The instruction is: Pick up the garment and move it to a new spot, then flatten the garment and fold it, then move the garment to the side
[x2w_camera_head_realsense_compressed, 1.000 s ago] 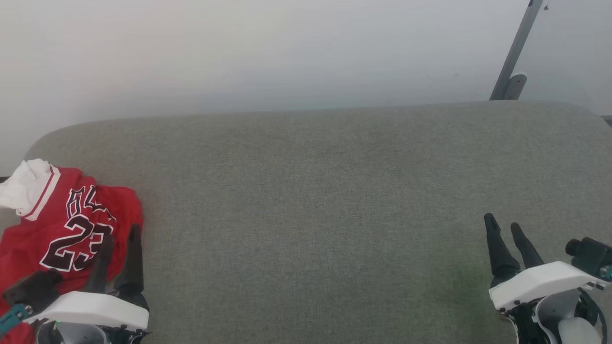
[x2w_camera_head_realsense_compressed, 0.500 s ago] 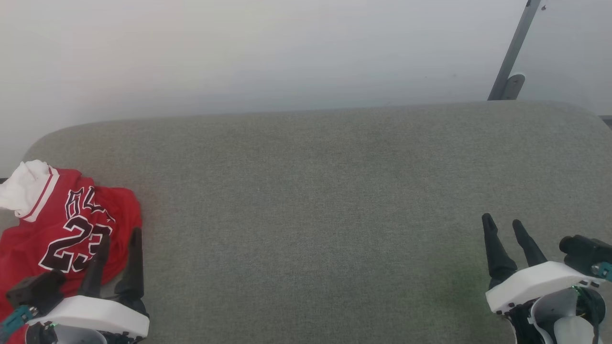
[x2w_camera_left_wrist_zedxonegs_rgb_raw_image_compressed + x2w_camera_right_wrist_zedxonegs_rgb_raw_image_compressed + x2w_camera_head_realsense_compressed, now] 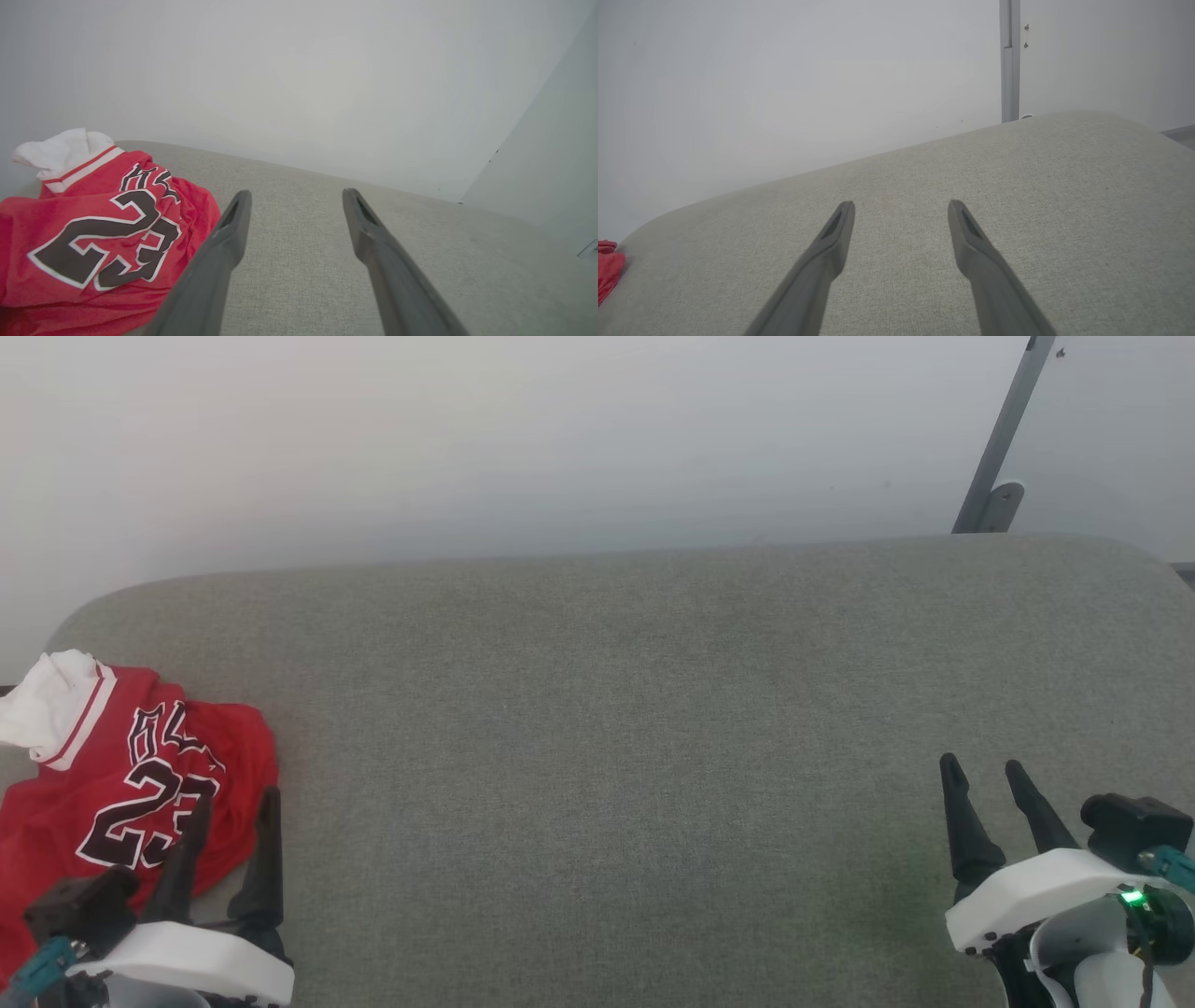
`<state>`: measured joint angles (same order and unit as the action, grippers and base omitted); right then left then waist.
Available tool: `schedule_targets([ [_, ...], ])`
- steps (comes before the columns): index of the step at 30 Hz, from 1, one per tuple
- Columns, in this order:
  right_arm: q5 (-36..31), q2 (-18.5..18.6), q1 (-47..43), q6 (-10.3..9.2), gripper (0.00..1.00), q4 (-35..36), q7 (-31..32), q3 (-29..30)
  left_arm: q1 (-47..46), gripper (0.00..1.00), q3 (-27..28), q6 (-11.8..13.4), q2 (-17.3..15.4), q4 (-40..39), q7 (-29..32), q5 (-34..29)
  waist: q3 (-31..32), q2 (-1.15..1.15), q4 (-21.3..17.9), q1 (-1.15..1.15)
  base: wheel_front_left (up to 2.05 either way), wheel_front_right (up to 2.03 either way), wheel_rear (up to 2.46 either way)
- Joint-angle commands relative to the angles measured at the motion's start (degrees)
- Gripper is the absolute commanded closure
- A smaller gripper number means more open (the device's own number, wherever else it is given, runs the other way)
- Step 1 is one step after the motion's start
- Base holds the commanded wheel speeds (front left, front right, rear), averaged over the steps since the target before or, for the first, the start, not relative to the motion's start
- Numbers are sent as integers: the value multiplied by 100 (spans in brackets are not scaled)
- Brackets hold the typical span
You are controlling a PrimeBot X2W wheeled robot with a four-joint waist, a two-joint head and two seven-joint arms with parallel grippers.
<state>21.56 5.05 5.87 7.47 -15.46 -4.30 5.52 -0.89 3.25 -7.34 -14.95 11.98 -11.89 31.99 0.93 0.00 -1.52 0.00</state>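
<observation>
The garment [image 3: 112, 775], a red jersey with a white sleeve, striped trim and black "23" lettering, lies crumpled at the far left of the grey cushioned surface [image 3: 607, 709]. It also fills the left of the left wrist view [image 3: 93, 233], and a red scrap of the garment [image 3: 607, 270] shows at the left edge of the right wrist view. My left gripper [image 3: 236, 798] is open at the lower left, its fingertips at the garment's right edge, nothing between them [image 3: 294, 198]. My right gripper [image 3: 980, 765] is open at the lower right over bare fabric [image 3: 901, 207].
A pale wall [image 3: 560, 439] rises behind the surface's rounded far edge. A grey metal post with a bracket [image 3: 999, 457] leans at the upper right. The middle and right of the surface are bare grey fabric.
Both grippers are almost exactly where they were. The garment has not moved.
</observation>
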Motion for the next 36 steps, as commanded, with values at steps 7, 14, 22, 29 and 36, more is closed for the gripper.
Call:
schedule_targets([
  [7,-394,-23,-38,4,0,45,-91,-24,87,0,-41,-19,-86,-38,-115,-355,6,0,0,0,0,0,0],
  [14,-711,-23,-49,4,0,67,-132,-40,120,0,-56,-20,-131,-18,-195,-556,10,0,-9,0,0,0,0],
  [22,-1049,-28,-29,3,0,47,-191,-29,147,0,-66,-21,-197,12,-282,-788,19,0,-21,0,0,0,0],
  [29,-1277,-42,-34,3,0,33,-229,-66,180,0,-94,-17,-221,48,-334,-941,30,0,-27,0,0,0,0],
  [36,-1275,-48,-23,3,0,-5,-233,-62,172,0,-70,-17,-217,67,-334,-892,31,0,-37,0,0,0,0],
])
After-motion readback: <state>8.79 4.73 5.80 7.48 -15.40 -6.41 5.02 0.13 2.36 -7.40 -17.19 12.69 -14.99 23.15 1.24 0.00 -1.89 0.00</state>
